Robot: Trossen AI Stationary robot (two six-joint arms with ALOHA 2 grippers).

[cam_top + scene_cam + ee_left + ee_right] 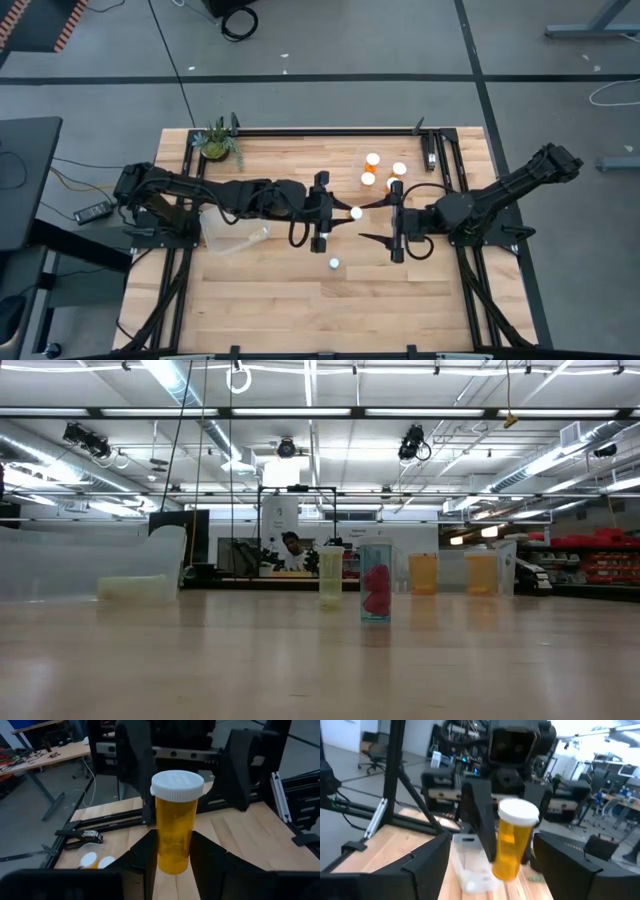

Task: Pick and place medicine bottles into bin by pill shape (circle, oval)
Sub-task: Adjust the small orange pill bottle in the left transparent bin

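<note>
At the middle of the high view the left gripper [340,212] and the right gripper [373,207] face each other over the pale wooden worktop [300,310]. Between them sits an orange, white-capped medicine bottle [176,820], seen in the high view as a white cap [356,212]. In the left wrist view the left jaws are clamped on the lower part of its body, holding it upright. In the right wrist view the same bottle [515,839] stands between the right arm's spread, released jaws, which flank it without touching.

This looks like a handover, or a presentation of the bottle so its pills can be read. To do it well, the right jaws should close squarely on the body just under the cap, above the left grip, and be firm before the left jaws let go; a round, smooth plastic bottle could twist or slip if pinched off-centre.

More white-capped orange bottles [384,172] cluster in the upper right of the worktop, and one small clear, blue-tinted bottle [334,264] stands alone lower centre. A clear plastic bin [232,233] lies left of centre under the left arm. A small potted green plant [217,142] sits at the upper left corner.
</note>
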